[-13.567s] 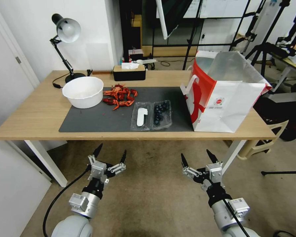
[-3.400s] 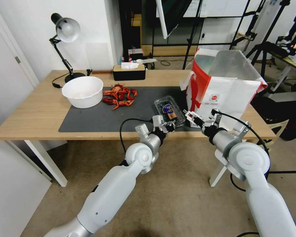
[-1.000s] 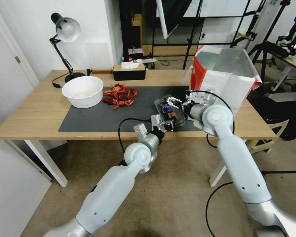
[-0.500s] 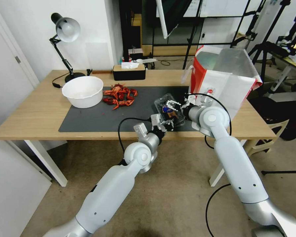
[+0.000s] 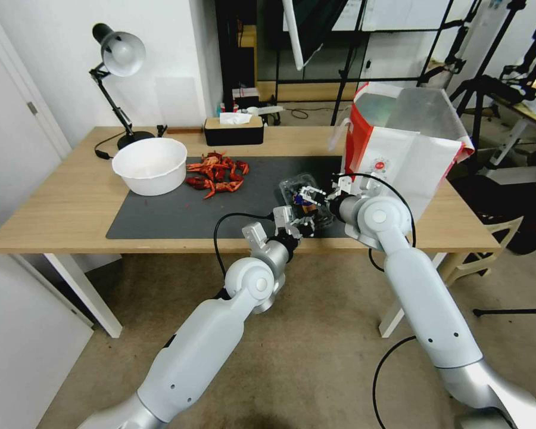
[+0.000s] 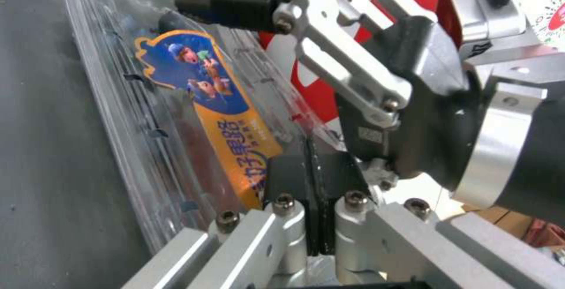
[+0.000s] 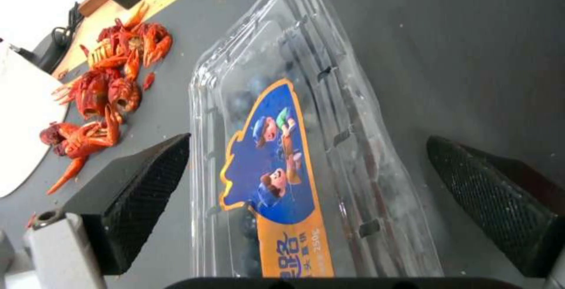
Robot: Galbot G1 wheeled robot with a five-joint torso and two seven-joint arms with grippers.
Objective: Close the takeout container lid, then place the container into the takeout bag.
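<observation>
While my left tool (image 5: 299, 223) stays clenched on the near edge of the small clear plastic clamshell container (image 5: 305, 199), its two pads pressed flat together over the thin rim, my right tool (image 5: 319, 193) hangs spread wide just above that box. From the right wrist, one black ridged fingertip (image 7: 144, 183) sits off each long side, and the clear lid with its blue and orange cartoon label (image 7: 276, 178) lies folded down between them. Dark blueberries show through the plastic underneath. So the lid looks down, though I cannot tell whether it has snapped shut.

The box sits on the dark grey mat (image 5: 178, 214) of the wooden counter (image 5: 59, 208), right in front of both tools, with the big white and red paper takeout bag (image 5: 399, 161) standing open just beyond my right tool.

My read on handling: this shell is light, thin and springy, slick under the pads, and it will buckle if squeezed hard across the middle. The berries would bruise or roll out if the lid pops. Better to take it across the short width, at the stiffer ribbed walls near the rim, with gentle pressure and kept level.
</observation>
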